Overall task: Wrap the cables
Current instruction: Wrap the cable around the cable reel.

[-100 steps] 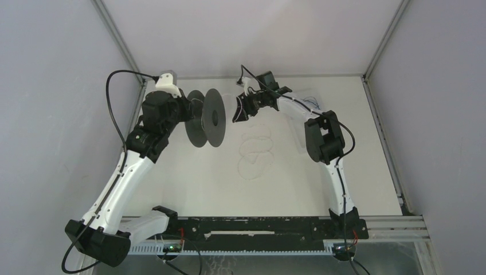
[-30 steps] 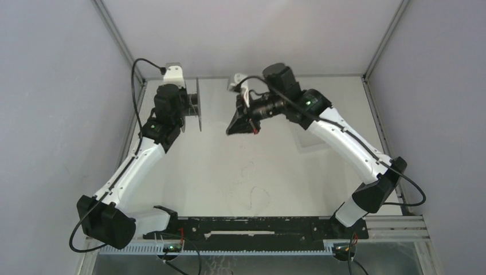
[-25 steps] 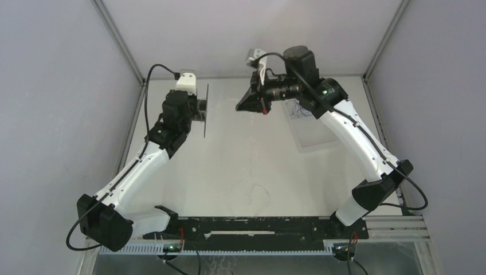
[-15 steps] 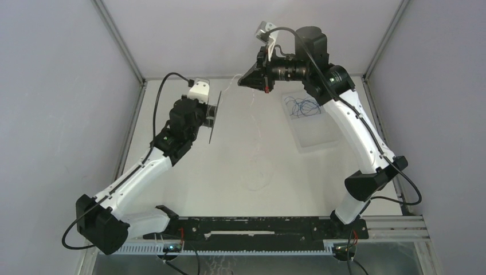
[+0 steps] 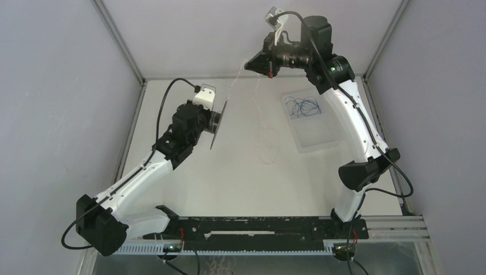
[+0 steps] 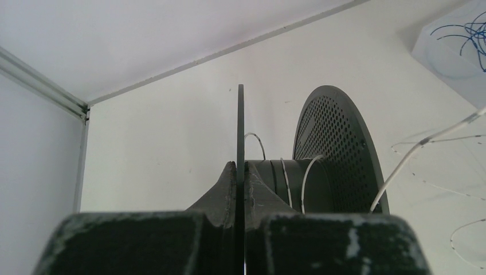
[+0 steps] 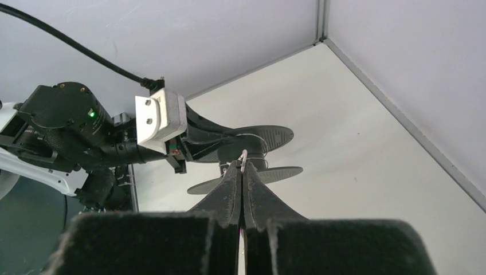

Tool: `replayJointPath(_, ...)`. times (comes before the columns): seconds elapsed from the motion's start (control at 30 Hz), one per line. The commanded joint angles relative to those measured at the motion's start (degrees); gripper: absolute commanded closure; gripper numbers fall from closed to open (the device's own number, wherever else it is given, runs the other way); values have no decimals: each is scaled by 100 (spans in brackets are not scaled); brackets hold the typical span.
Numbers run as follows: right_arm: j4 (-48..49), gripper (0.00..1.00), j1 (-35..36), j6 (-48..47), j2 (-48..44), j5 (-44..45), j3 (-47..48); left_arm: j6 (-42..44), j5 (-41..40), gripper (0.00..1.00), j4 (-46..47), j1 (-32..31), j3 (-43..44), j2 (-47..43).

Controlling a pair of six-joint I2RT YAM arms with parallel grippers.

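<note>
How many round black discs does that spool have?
2. One thin disc, seen edge-on, is pinched in the left gripper; the holey disc stands just beyond it on the right.

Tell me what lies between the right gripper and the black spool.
Only the thin whitish cable, strung through the air from right gripper to spool; the top view shows it.

we log: spool (image 6: 338, 149) – matt black plastic, far flange perforated | cable (image 6: 424, 141) – smooth, whitish | table (image 5: 229, 172) – matt white | tray (image 5: 321, 134) – pale matt plastic | left pads (image 6: 132, 240) – rough, black
</note>
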Motion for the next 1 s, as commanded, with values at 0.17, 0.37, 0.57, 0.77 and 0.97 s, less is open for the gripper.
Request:
replayJointPath(0.17, 317, 100, -324, 158, 181, 118, 524, 169, 433, 100, 512, -82, -150, -344)
replayJointPath(0.37, 332, 100, -515, 141, 432, 106, 634, 139, 786, 100, 439, -82, -145, -441)
replayJointPath(0.57, 305, 100, -616, 3, 698, 76, 624, -121, 1371, 100, 143, -83, 70, -494)
replayJointPath(0.77, 381, 100, -790, -156, 816, -33, 68, -400, 1864, 100, -217, -61, 363, -571)
replayJointPath(0.97, 675, 100, -938, -398, 721, 74, -953, -716, 2257, 100, -496, 128, 657, -622)
